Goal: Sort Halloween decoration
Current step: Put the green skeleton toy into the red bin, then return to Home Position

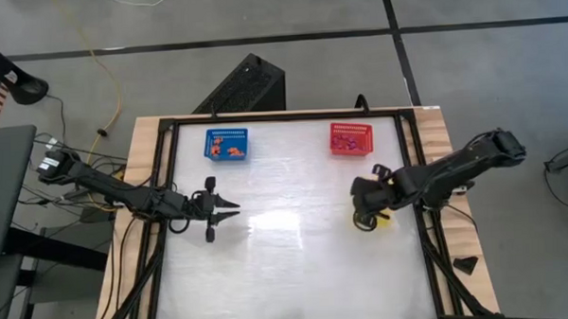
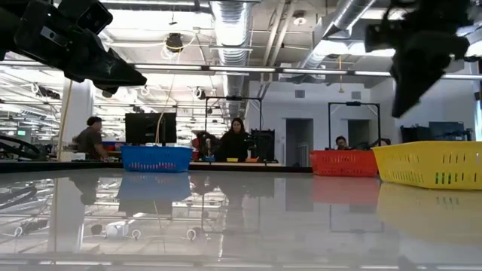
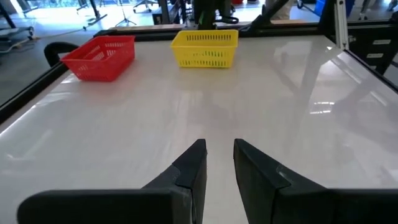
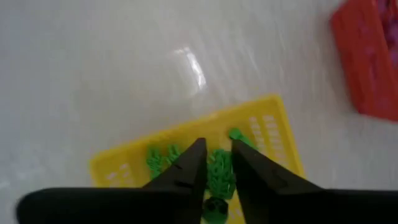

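Green Halloween decoration pieces (image 4: 163, 157) lie in a yellow mesh basket (image 4: 124, 168) near the table's right edge (image 1: 385, 222). My right gripper (image 4: 217, 144) hangs over that basket, pointing steeply down, its fingers a little apart; a dark green piece (image 4: 216, 208) shows far back in the gap. Orange pieces (image 1: 231, 150) fill the blue basket (image 1: 227, 144) at the far left, and purple ones (image 1: 348, 142) the red basket (image 1: 351, 138) at the far right. My left gripper (image 3: 219, 144) waits nearly shut and level over the table's left part (image 1: 235, 211), with nothing between its fingers. My right gripper comes from above over the yellow basket. Whether its fingers touch the dark green piece (image 4: 216, 208) seen between them, I cannot tell.
The wide white tabletop (image 1: 297, 263) between the two arms is bare. Black frame rails (image 1: 167, 182) run along the table's left, right and far sides. People (image 2: 235, 141) sit in the room beyond the far edge.
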